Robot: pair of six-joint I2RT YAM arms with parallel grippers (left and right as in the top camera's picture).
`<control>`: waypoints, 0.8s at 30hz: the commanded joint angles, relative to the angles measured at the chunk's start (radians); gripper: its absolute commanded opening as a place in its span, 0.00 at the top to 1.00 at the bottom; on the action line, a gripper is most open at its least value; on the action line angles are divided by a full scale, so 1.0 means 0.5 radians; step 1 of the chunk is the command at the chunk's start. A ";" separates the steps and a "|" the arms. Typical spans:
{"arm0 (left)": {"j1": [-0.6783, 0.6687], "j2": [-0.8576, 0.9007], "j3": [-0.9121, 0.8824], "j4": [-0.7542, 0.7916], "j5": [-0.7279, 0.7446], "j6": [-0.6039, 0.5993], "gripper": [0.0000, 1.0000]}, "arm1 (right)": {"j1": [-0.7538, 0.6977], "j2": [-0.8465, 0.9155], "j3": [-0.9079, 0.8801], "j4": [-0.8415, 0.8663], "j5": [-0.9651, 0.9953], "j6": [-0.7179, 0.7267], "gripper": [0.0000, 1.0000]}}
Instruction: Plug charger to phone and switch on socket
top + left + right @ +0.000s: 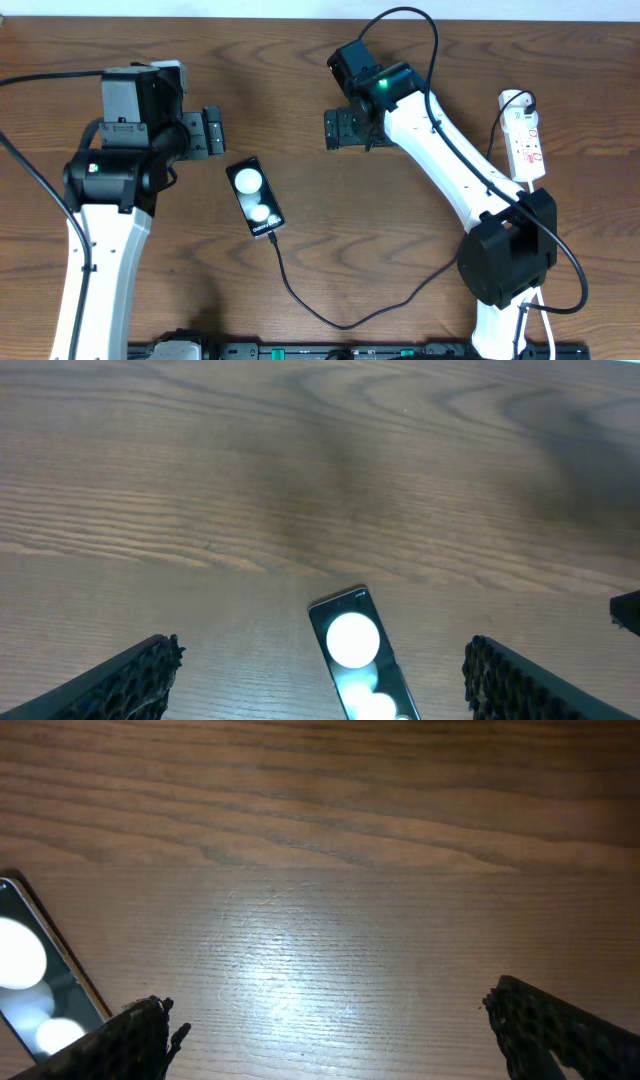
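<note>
The phone [256, 197], a glossy black slab with two white round spots, lies flat on the wooden table between the two arms. The charger [330, 318], a thin black cable, meets the phone's near end, loops toward the table front and runs off to the right. The socket [527, 145], a white strip with red markings, lies at the far right. My left gripper [212, 133] hangs open just left of and beyond the phone [358, 660], holding nothing. My right gripper [340, 128] is open and holding nothing to the phone's right; its wrist view catches the phone [30, 990] at the left edge.
A white plug [514, 99] sits at the socket's far end, with thin leads running along the strip. The right arm's black elbow joint is near the socket. Thick black robot cables arc over the far side.
</note>
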 commanded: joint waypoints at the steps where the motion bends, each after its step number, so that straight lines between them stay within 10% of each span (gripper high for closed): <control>1: -0.001 -0.014 0.026 -0.007 -0.018 0.036 0.08 | 0.017 -0.058 0.039 0.001 0.038 -0.028 0.01; 24: -0.014 -0.294 -0.063 -0.277 -0.034 0.036 0.08 | 0.017 -0.058 0.039 0.001 0.038 -0.028 0.01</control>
